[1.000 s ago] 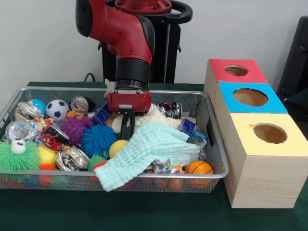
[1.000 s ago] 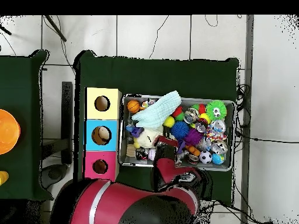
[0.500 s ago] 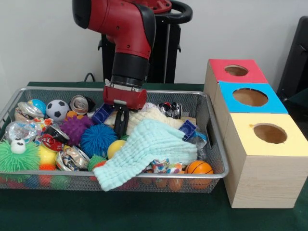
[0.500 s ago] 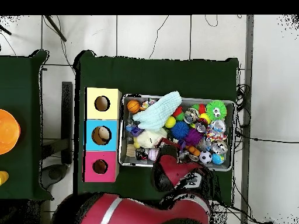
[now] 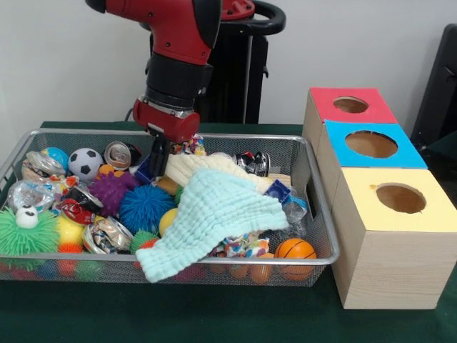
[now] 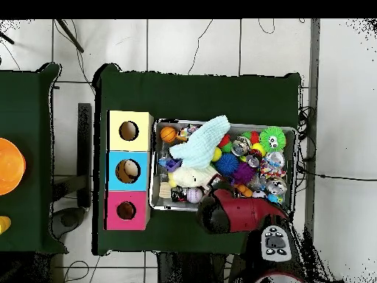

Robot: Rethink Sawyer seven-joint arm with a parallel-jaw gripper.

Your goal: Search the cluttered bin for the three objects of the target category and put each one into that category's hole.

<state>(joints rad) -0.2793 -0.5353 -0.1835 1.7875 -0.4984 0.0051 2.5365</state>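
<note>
Tool (image 5: pixel 158 158) state first: its dark fingers hang close together at the far side of the wire bin (image 5: pixel 235 275), tips down among the clutter beside a cream knit cloth (image 5: pixel 207 168); whether they pinch anything cannot be told.

Nearest the camera, a mint cloth (image 5: pixel 211 218) droops over the bin's front rim, with a small basketball (image 5: pixel 295 249) just to its right. Behind the rim on the left lie a green spiky toy with eyes (image 5: pixel 27 232), a crushed can (image 5: pixel 106 234), a blue spiky ball (image 5: pixel 145 207) and a purple one (image 5: pixel 112 190). Farther back sit a soccer ball (image 5: pixel 85 163) and another can (image 5: pixel 118 154).

Right of the bin on the green desk (image 5: pixel 214 318) stands a wooden box row: yellow hole (image 5: pixel 400 198) nearest, blue hole (image 5: pixel 371 144) next, red hole (image 5: pixel 350 105) farthest.
</note>
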